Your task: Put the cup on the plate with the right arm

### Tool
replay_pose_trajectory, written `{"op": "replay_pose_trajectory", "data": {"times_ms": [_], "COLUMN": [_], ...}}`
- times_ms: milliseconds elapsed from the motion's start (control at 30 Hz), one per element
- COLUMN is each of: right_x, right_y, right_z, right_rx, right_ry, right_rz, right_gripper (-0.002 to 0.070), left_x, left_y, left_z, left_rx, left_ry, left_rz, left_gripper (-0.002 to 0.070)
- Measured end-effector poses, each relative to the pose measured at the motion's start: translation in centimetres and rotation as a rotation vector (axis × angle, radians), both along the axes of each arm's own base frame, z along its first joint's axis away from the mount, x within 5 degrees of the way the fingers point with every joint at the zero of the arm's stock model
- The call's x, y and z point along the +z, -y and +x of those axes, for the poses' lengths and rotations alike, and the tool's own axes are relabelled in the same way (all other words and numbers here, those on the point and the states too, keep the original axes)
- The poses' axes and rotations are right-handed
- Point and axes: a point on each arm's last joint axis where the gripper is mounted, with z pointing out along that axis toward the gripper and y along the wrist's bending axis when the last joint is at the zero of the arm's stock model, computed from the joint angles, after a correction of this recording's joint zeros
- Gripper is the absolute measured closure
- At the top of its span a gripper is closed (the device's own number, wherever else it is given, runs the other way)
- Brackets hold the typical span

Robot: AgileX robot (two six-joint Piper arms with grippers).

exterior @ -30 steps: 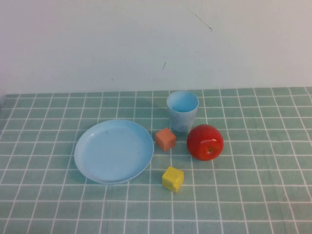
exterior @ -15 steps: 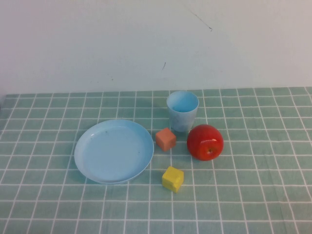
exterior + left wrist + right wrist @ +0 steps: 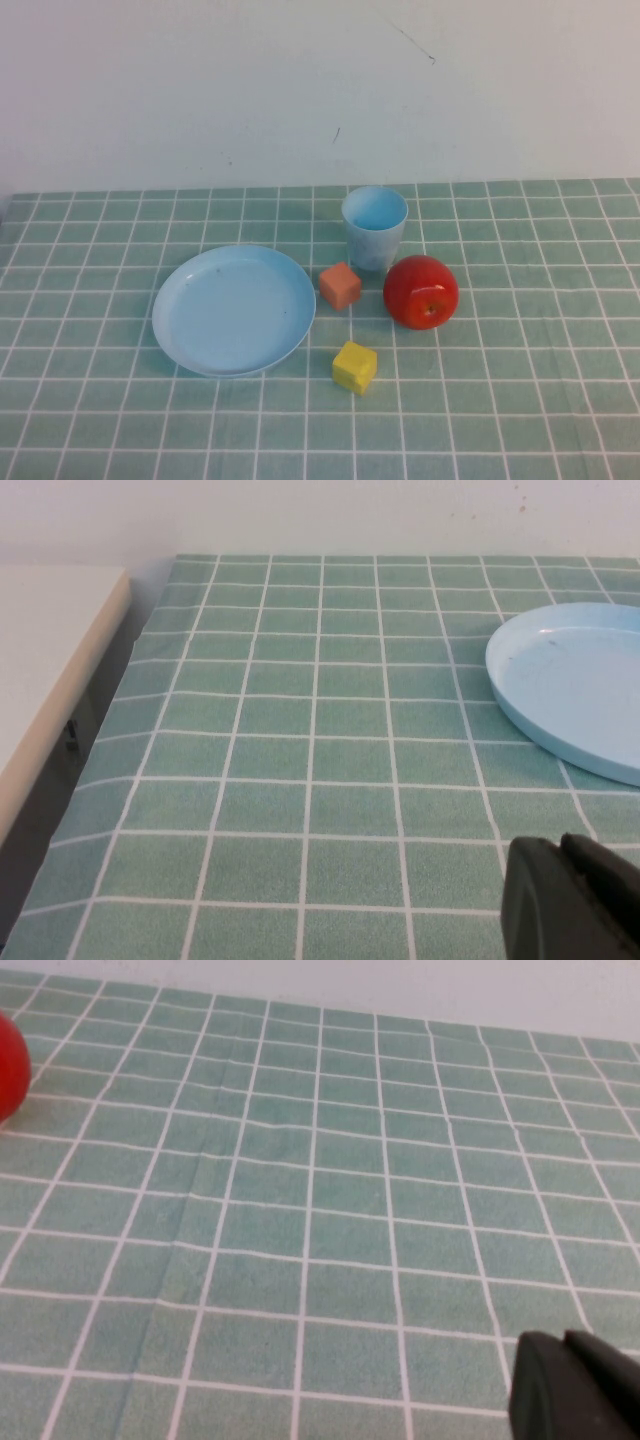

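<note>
The light blue cup (image 3: 375,227) stands upright on the green checked cloth, just behind the red apple (image 3: 421,291). The light blue plate (image 3: 234,309) lies to the cup's left and holds nothing; its edge also shows in the left wrist view (image 3: 570,685). Neither arm shows in the high view. My left gripper (image 3: 562,852) is shut and empty, well above the cloth at some distance from the plate. My right gripper (image 3: 566,1345) is shut and empty over bare cloth, far from the apple's edge (image 3: 10,1065). The cup is out of both wrist views.
An orange cube (image 3: 340,286) sits between plate and apple. A yellow cube (image 3: 354,367) lies in front of it. The cloth's left edge drops beside a white surface (image 3: 50,650). A white wall stands behind the table.
</note>
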Motion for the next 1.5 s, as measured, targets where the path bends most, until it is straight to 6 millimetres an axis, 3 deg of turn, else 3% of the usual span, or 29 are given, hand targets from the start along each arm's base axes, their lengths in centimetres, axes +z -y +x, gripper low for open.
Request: {"op": "replay_pose_trajectory", "data": {"times_ms": [933, 1133, 1500], "right_x": [0.3, 2.1, 7.3], "right_y": [0.0, 0.1, 0.1], "right_z": [0.1, 0.6, -0.4], "right_rx": [0.008, 0.002, -0.02], "right_ry": [0.043, 0.244, 0.841], "right_rz": [-0.026, -0.042, -0.077], "right_gripper": [0.0678, 0.0678, 0.0678], "left_x": [0.0, 0.0, 0.0], "left_y": [0.0, 0.0, 0.0], "left_z": [0.0, 0.0, 0.0], "left_rx": [-0.001, -0.001, 0.0], "left_ry": [0.0, 0.0, 0.0], "left_rz": [0.002, 0.002, 0.001], "left_gripper": [0.0678, 0.0678, 0.0678]}}
